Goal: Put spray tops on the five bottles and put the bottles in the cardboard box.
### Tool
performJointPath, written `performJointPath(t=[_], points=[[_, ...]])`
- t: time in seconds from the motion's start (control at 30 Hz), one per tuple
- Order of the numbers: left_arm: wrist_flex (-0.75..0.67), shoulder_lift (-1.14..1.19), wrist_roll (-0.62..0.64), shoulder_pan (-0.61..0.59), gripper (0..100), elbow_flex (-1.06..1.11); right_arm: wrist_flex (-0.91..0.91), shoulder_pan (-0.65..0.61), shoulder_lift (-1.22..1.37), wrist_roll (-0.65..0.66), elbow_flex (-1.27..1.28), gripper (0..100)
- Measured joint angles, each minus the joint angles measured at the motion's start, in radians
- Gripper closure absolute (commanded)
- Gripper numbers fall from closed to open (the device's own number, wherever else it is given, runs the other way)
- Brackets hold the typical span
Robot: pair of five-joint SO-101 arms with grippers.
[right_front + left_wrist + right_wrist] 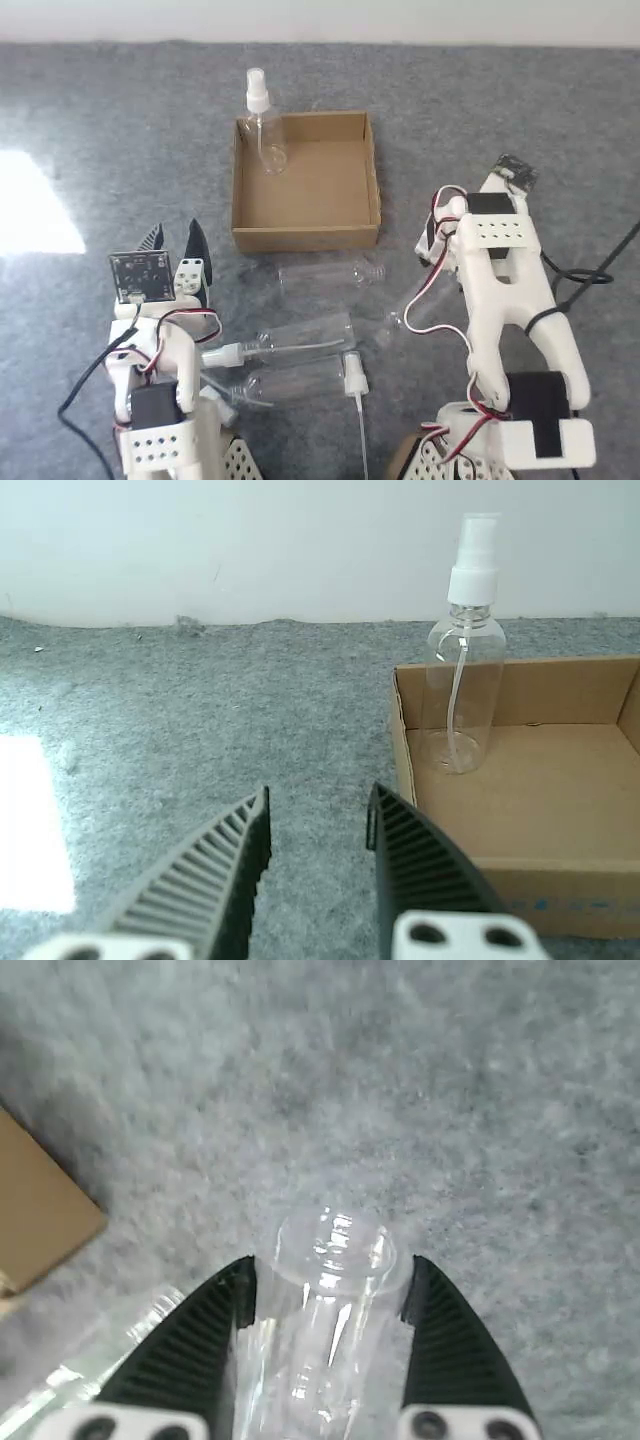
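Fingers of the right gripper [330, 1263] grip a clear plastic bottle [322, 1345] lying on the grey felt table [500, 1080], shifting it, we judge, across the table. Our left gripper [320, 795] gapes empty beside the brown cardboard box [520, 880], whose far left corner holds one capped clear bottle [462, 680].

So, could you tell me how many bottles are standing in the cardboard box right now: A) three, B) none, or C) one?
C: a single capped bottle stands upright in a far corner of the cardboard box, while the other bottles lie outside it.
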Motion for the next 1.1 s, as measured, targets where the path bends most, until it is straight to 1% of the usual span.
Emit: performJointPath(t=[0.27, 0.47, 0.63, 0.8, 0.97, 1.03, 1.1], points=[[0.0, 0.0, 0.0, 0.0, 85, 0.0, -0.06, 0.003, 0.0, -0.212, -0.005, 91.7], [0.0, 0.0, 0.0, 0.0, 85, 0.0, -0.104, 0.084, 0.0, -0.241, -0.005, 91.7], [0.0, 0.0, 0.0, 0.0, 85, 0.0, -0.135, 0.152, 0.0, -0.299, -0.005, 91.7], [0.0, 0.0, 0.0, 0.0, 85, 0.0, -0.138, 0.173, 0.0, -0.336, -0.005, 91.7], [0.0, 0.0, 0.0, 0.0, 85, 0.0, -0.138, 0.176, 0.0, -0.342, -0.005, 91.6], [0.0, 0.0, 0.0, 0.0, 85, 0.0, -0.138, 0.176, 0.0, -0.342, -0.005, 89.6], [0.0, 0.0, 0.0, 0.0, 85, 0.0, -0.137, 0.176, 0.0, -0.342, -0.005, 84.6]])
